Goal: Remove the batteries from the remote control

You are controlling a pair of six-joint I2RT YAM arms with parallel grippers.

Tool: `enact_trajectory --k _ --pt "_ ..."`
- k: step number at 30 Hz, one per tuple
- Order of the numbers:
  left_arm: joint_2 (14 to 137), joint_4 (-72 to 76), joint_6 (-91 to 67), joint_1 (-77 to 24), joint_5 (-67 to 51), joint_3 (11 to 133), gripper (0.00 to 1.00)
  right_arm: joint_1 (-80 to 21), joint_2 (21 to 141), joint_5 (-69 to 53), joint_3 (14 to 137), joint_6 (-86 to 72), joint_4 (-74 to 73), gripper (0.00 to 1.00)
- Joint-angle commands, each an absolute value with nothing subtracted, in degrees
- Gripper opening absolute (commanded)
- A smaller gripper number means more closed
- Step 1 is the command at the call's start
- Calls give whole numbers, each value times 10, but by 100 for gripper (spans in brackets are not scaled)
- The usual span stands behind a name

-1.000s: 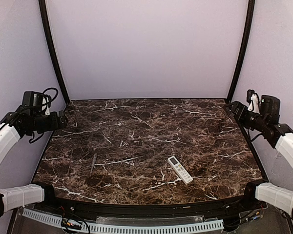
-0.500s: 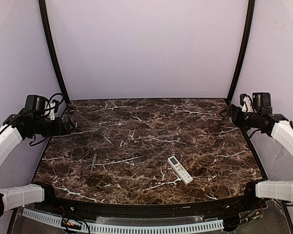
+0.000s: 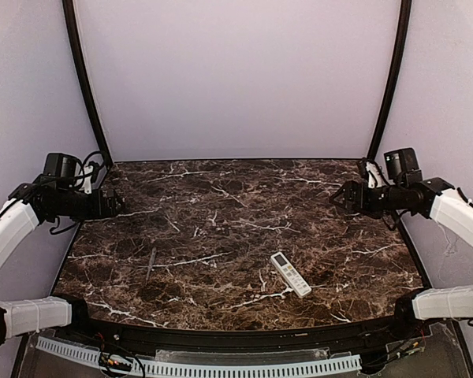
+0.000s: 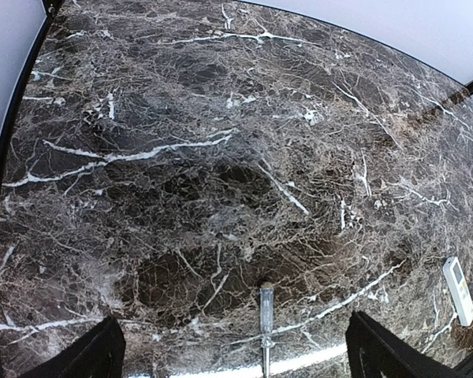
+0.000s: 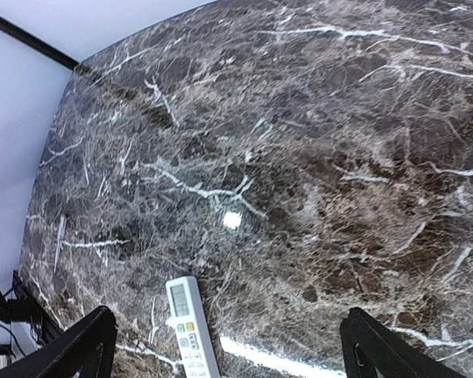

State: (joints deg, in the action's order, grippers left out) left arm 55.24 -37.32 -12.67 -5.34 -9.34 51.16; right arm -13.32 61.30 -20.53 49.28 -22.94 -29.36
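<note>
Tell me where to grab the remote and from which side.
Pinch the remote across its narrow width near the middle, coming straight down from above: it lies flat, buttons up, long sides free. The right claw is nearer.

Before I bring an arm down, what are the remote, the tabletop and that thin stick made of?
Remote control: likely white plastic, matt, small buttons and display on top. Tabletop: brown marble or marble-look laminate, white veins, glossy, with glare. Thin stick: grey, perhaps plastic or metal; too small to tell.
</note>
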Motion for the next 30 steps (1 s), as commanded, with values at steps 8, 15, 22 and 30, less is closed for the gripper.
enact_trajectory --k 8,15,22,30 --pt "551 -367 -125 -52 -107 499 98 -293 636 -126 486 -259 -337 99" --pt "558 -363 -125 -52 -113 499 100 -398 697 -64 505 -288 -362 99" --pt "564 -360 -125 -52 -118 499 100 -476 776 -20 533 -308 -385 99" --pt "564 -359 -125 -52 -121 499 100 -551 877 17 580 -316 -417 99"
